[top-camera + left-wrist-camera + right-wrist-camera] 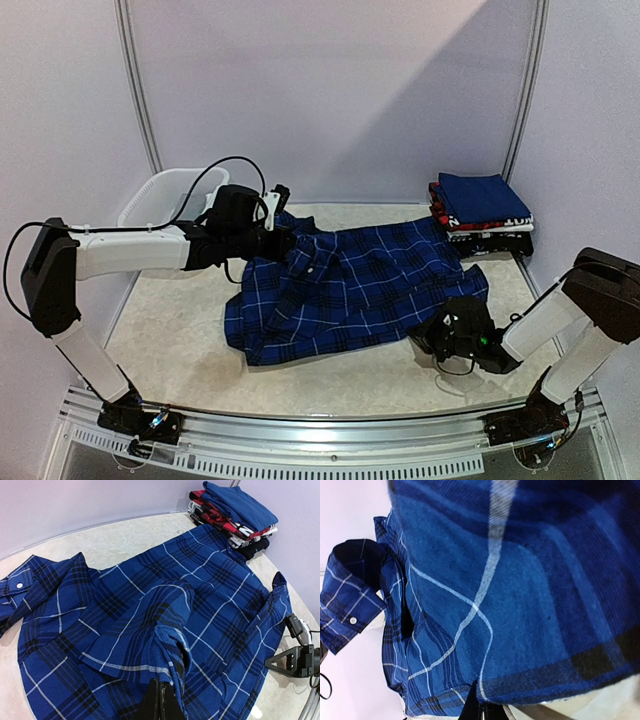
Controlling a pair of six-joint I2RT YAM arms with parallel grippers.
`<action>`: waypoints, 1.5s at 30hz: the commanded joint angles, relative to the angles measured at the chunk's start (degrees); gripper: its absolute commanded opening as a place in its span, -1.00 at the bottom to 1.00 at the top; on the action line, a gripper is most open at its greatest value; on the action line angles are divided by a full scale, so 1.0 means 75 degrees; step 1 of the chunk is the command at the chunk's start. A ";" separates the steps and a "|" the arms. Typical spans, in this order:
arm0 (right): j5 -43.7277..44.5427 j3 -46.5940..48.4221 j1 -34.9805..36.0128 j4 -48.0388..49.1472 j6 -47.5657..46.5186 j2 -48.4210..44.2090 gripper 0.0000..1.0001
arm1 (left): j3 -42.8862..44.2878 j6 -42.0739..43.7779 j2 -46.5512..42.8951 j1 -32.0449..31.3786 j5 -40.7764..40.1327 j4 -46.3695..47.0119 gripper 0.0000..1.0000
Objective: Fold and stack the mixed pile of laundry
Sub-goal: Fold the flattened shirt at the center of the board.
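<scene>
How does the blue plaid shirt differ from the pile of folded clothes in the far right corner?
The plaid shirt lies spread out and wrinkled; the folded pile is neat and compact. The shirt is one garment; the pile holds several. The shirt is checked; the pile's top piece is plain blue. Both are cloth.

left claw (289, 243) clamped, arm extended | right claw (434, 336) clamped, arm low

We see the dark blue plaid shirt (350, 290) spread across the table (180, 340). Our left gripper (292, 248) meets its bunched far-left part, our right gripper (428, 335) its near-right edge. Folded clothes (482, 212) sit stacked far right, and a white basket (150, 195) sits far left.
</scene>
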 commanded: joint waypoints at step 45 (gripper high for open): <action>0.2126 -0.0229 0.0162 -0.6582 -0.2026 -0.4585 0.08 | -0.0279 -0.0418 -0.0500 -0.0556 -0.0685 0.0049 -1.00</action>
